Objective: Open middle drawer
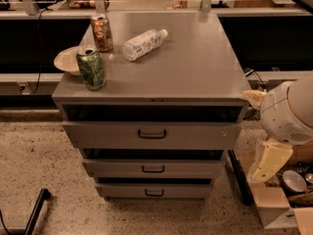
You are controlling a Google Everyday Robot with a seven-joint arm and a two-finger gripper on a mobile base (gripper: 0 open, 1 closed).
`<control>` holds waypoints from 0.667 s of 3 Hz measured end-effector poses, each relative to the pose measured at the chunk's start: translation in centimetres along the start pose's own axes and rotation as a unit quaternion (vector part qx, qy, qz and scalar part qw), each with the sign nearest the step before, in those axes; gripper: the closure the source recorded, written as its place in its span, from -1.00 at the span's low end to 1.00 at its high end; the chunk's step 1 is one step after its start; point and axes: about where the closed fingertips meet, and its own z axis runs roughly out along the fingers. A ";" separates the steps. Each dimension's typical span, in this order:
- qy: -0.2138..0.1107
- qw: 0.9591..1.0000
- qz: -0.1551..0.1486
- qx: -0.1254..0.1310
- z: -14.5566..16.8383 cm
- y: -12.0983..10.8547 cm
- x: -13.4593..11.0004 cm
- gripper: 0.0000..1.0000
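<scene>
Grey cabinet [195, 67], top surface.

- Left edge: a pale plate [62, 60] is being carried half over the rim, with a green can [90, 68] standing just beside it near the front-left corner.
- Behind these: a brown can [101, 32] is being kept upright.
- Toward the middle: a clear bottle [143, 44] is being left lying on its side.
- Below the front edge: the middle drawer [195, 169], second of three, is being shown with a dark gap above its front.
- Beyond the right edge, by the front-right corner: the gripper [269, 160] is being held low, apart from the cabinet. It is released, not clenched.
</scene>
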 end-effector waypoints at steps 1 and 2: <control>0.001 1.000 0.000 0.000 0.1 0.0 0.1 -1.00; 0.001 1.000 0.003 0.010 2.1 0.7 0.0 -1.00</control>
